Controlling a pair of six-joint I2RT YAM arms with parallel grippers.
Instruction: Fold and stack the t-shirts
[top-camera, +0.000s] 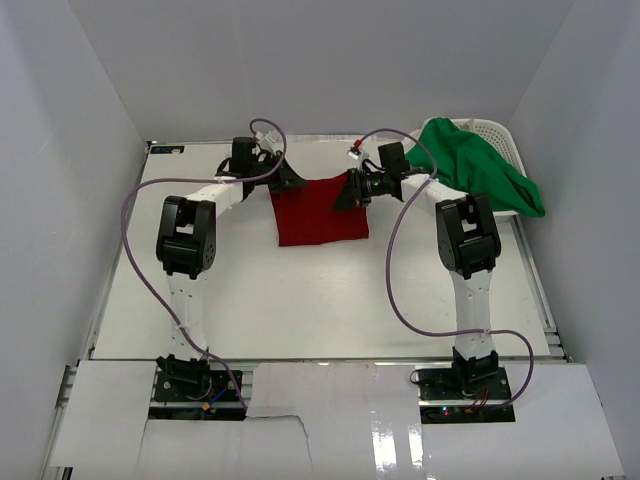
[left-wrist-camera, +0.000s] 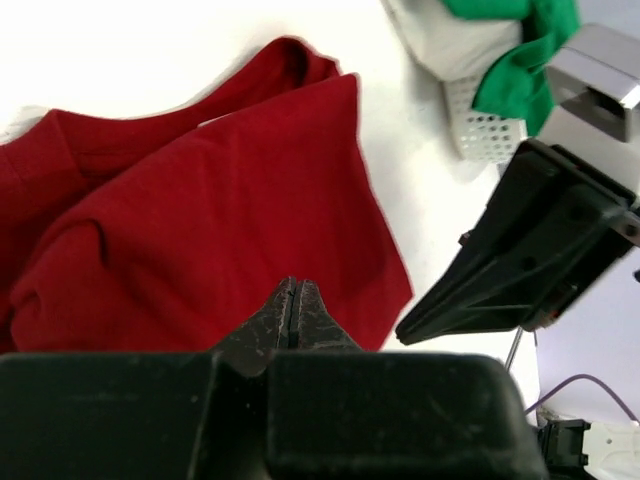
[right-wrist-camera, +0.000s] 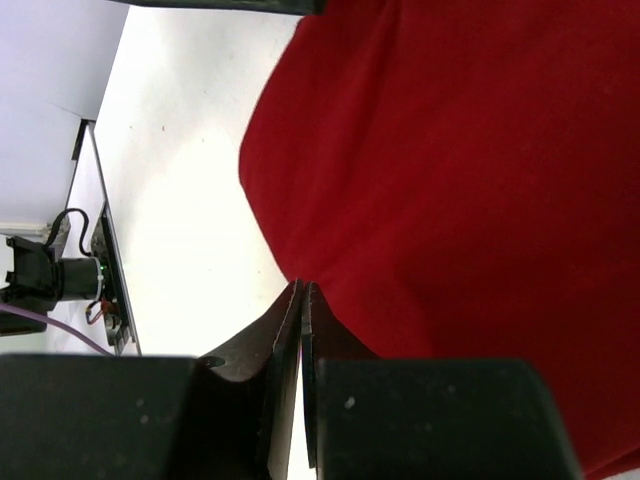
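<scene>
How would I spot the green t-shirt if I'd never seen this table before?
Look across the white table to its far right corner, where a white slotted basket sits. The green t-shirt is bunched over that basket, spilling past its near rim. Its neighbour, the red t-shirt, lies spread on the table's middle instead.

Red t-shirt (top-camera: 320, 212) lies flat; green t-shirt (top-camera: 480, 170) drapes over basket (top-camera: 497, 130).

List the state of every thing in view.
red t-shirt, partly folded, lying on table.
green t-shirt, crumpled, draped over basket.
basket, upright, holding green t-shirt.
left gripper, jaws shut and empty, above red t-shirt.
right gripper, jaws shut and empty, above red t-shirt.
</scene>
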